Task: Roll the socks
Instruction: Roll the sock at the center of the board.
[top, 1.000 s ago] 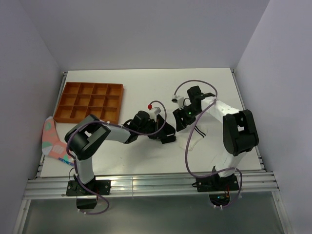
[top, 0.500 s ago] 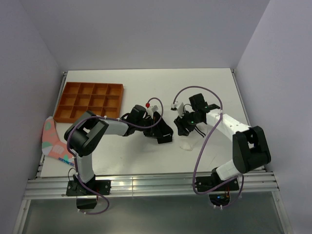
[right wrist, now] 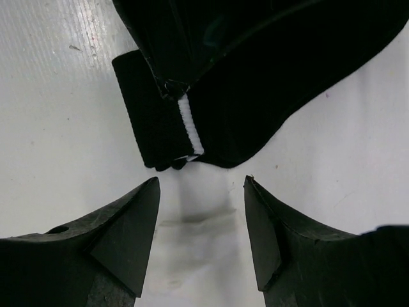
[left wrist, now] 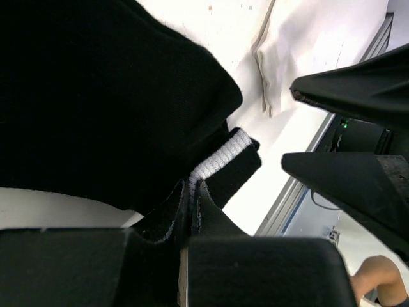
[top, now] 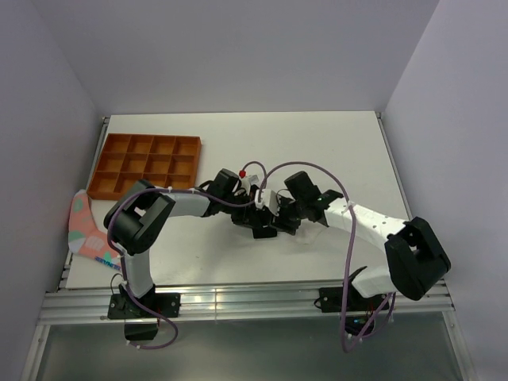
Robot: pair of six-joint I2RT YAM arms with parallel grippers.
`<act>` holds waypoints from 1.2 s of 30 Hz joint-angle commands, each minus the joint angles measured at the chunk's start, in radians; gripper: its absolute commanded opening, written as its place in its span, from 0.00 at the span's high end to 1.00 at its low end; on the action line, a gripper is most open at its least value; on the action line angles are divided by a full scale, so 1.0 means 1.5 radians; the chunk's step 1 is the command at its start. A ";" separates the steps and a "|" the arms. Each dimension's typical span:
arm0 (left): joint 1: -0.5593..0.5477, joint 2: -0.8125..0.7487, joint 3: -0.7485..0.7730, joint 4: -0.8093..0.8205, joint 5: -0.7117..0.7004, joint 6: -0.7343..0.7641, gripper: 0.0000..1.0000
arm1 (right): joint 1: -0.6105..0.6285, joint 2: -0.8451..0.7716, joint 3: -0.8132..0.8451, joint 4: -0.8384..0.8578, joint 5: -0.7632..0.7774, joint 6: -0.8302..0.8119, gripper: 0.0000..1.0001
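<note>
Two claws meet at the black fabric sock (right wrist: 268, 70): left claw (left wrist: 192, 192) pinches its white-striped cuff (right wrist: 190, 125); right claw (right wrist: 201, 185), spread wide, should straddle it squarely.

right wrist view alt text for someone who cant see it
A black sock with a white cuff stripe fills the top of the frame over a white table. Below it, the right end effector stands open, not touching it.

Legible text, labels, brands, numbers: none in any view. The black sock (left wrist: 96, 96) bears one plain white stripe (left wrist: 220, 157) at its cuff (woven band, not lettering).
</note>
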 commanded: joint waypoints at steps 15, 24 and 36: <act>-0.002 0.038 -0.010 -0.155 -0.038 0.060 1.00 | 0.143 0.022 -0.033 0.085 0.097 -0.070 0.36; -0.002 0.033 -0.020 -0.143 -0.037 0.052 1.00 | 0.174 0.068 -0.029 0.105 0.139 -0.075 0.38; -0.001 0.018 -0.062 -0.064 -0.044 -0.013 0.98 | 0.170 0.063 -0.032 0.106 0.118 -0.029 0.76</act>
